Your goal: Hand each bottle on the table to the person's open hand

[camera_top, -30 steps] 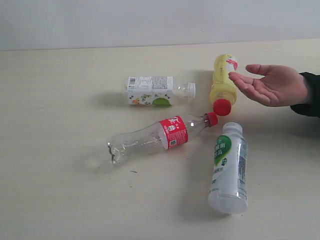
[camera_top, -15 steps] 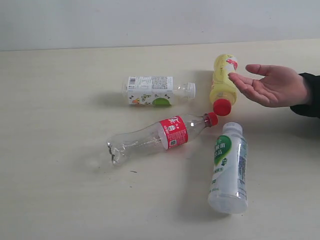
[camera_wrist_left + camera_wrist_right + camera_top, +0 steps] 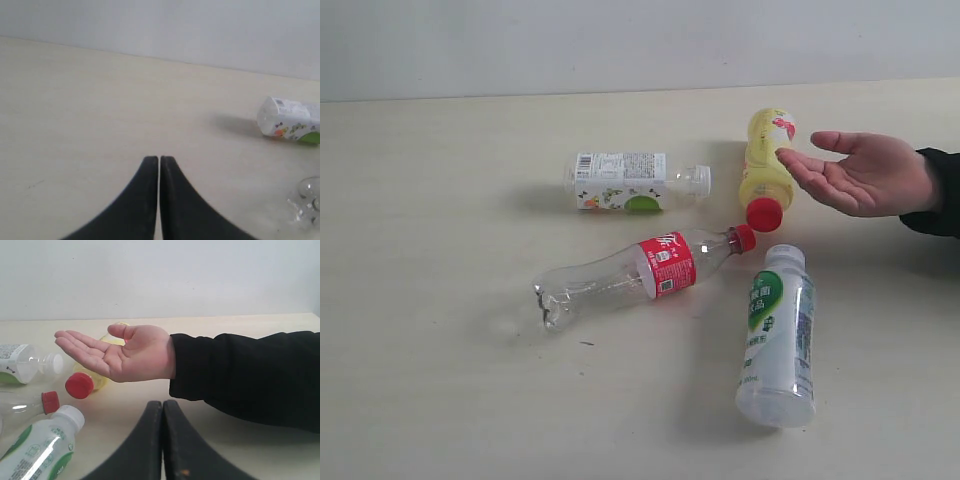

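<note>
The hand (image 3: 865, 172) hides part of the yellow bottle (image 3: 766, 165); the sleeve (image 3: 935, 190) runs off the exterior view's right edge; the left wrist view's edge cuts the small bottle (image 3: 290, 119).

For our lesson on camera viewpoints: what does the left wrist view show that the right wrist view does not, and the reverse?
Only the left wrist view: the left gripper, shut. Only the right wrist view: the right gripper, shut, the open hand with its black sleeve, the yellow bottle and the milky bottle. Both: the table, the small labelled bottle, and the cola bottle, its clear base in the left wrist view, its red cap in the right.
</note>
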{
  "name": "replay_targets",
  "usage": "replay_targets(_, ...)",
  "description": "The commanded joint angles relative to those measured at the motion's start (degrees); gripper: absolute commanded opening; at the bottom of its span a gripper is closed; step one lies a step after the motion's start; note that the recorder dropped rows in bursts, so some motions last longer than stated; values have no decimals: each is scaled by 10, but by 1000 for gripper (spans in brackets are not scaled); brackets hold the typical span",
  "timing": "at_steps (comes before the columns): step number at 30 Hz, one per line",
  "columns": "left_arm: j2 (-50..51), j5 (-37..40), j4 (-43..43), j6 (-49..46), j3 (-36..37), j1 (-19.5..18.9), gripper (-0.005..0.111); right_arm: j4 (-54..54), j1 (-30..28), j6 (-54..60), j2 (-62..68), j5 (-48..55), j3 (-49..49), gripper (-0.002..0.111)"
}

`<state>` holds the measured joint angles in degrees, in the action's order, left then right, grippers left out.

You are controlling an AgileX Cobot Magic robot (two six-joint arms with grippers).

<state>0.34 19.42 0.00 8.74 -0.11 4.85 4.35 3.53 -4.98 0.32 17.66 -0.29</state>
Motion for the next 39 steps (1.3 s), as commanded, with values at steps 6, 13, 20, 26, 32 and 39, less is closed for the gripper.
replay_targets(6,-3,-216,-162,132,1,-2,4,1,-3,3,-3,-4,3,0)
replay_targets(13,-3,-298,-183,132,1,-2,4,1,-3,3,-3,-4,3,0)
replay_targets(20,33,-301,-138,187,-80,-2,4,1,-3,3,-3,-4,3,0)
replay_targets(26,364,34,-48,100,-401,11,4,1,-3,3,-3,-4,3,0)
replay_targets(32,712,352,-192,-230,-634,134,4,1,-3,3,-3,-4,3,0)
replay_targets(39,940,448,-83,-263,-796,263,11,1,-3,3,-3,-4,3,0)
